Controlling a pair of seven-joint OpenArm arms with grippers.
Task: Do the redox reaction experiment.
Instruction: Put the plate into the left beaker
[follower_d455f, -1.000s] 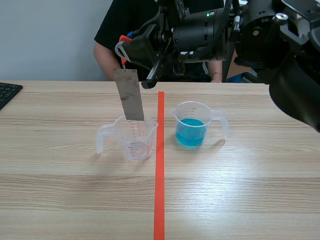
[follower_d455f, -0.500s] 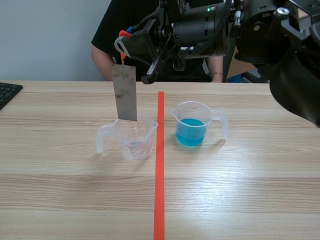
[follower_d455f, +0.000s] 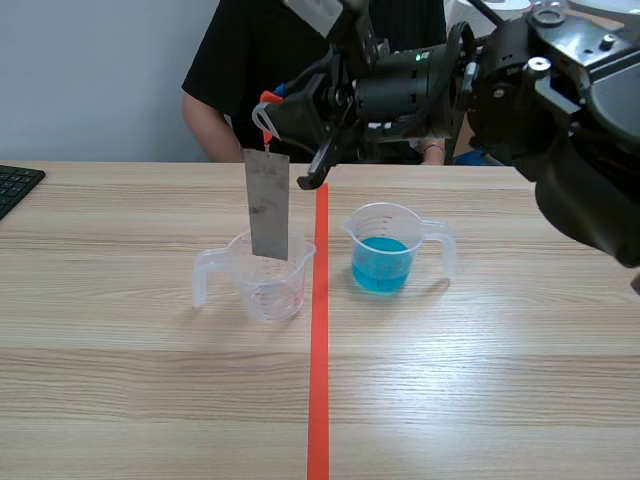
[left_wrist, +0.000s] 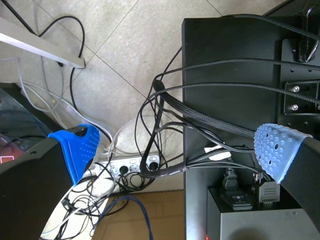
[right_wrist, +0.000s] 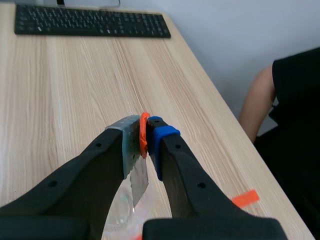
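Note:
A grey metal strip (follower_d455f: 268, 205) hangs upright from an orange tab, with my right gripper (follower_d455f: 268, 115) shut on that tab high over the table. Its lower edge sits at the mouth of the empty clear beaker (follower_d455f: 270, 285), left of the tape line. A second beaker (follower_d455f: 384, 250), holding blue liquid, stands just right of the line. From the right wrist, the fingers pinch the orange tab (right_wrist: 144, 134) and the strip (right_wrist: 137, 177) drops toward the clear beaker (right_wrist: 125, 220) below. My left gripper (left_wrist: 177, 147) is open, off the table over floor cables.
A black keyboard (follower_d455f: 15, 185) lies at the table's far left edge. A person in black (follower_d455f: 250, 60) sits across the table behind the raised right arm. The orange tape line (follower_d455f: 320, 330) runs down the middle. Bare wood stretches along the front.
The right gripper has carried the strip to the right and a little lower; the strip went from tilted to upright, and its lower edge now meets the clear beaker's mouth.

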